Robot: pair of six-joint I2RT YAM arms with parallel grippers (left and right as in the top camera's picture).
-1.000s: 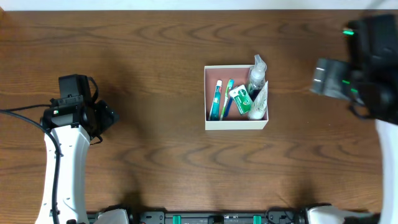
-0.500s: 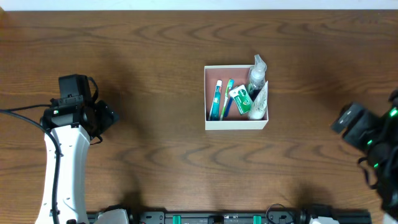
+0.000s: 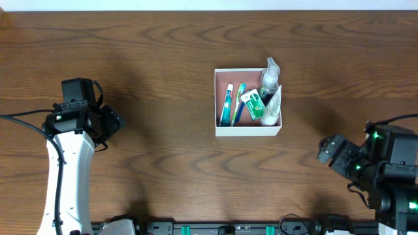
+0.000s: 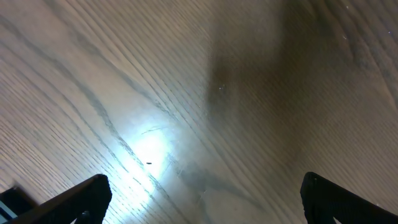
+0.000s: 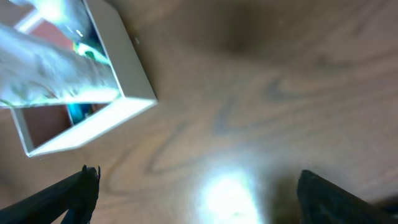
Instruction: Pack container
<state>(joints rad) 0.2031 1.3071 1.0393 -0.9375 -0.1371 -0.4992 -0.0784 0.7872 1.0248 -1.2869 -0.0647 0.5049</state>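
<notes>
Container (image 3: 248, 130) on table (image 3: 163, 59) centre, toothbrush (image 3: 239, 104) in its left half, bottle (image 3: 268, 79) at its right

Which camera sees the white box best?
The overhead view: the container shows whole there, with everything packed inside it in plain sight. The right wrist view catches only one blurry corner of it. The left wrist view shows just the table.

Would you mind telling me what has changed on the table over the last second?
The right gripper swung from the far right back toward the robot's own side, ending to the right of the container and nearer than it, jaws open and empty. Nothing was grasped or released. The left gripper, the container and the toiletries inside it stayed put.
</notes>
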